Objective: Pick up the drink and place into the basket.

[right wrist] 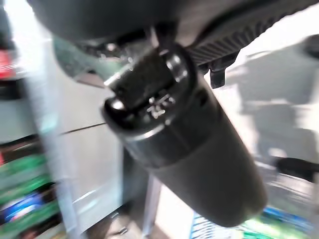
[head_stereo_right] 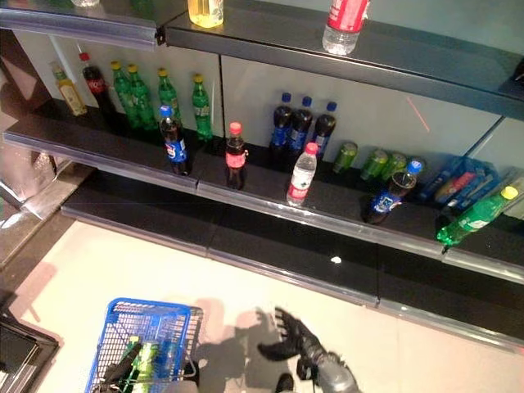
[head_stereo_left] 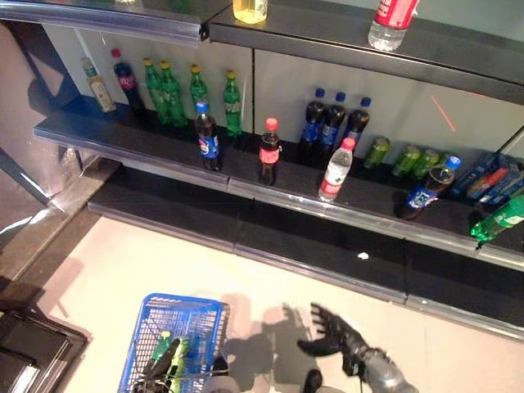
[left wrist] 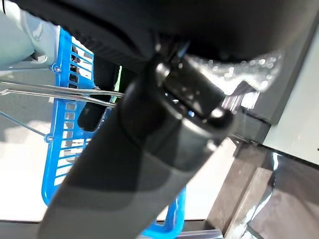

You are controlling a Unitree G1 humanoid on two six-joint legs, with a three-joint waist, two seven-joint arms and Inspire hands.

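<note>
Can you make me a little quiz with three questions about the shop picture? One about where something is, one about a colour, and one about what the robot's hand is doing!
1. Where is the blue basket?
A. On the top shelf
B. Hanging from the left hand at the lower left, below the shelves
C. Hanging on the wall

2. What colour is the cap of the clear water bottle at the front of the middle shelf?
A. Red
B. Yellow
C. Black

3. What is the right hand doing?
A. Squeezing a bottle
B. Holding the basket's handle
C. Open over the floor, holding nothing

Answers:
1. B: the basket hangs from the left hand above the pale floor with a green bottle already lying inside it.
2. A: its cap is red.
3. C: its fingers are spread, with no drink in them.
</note>
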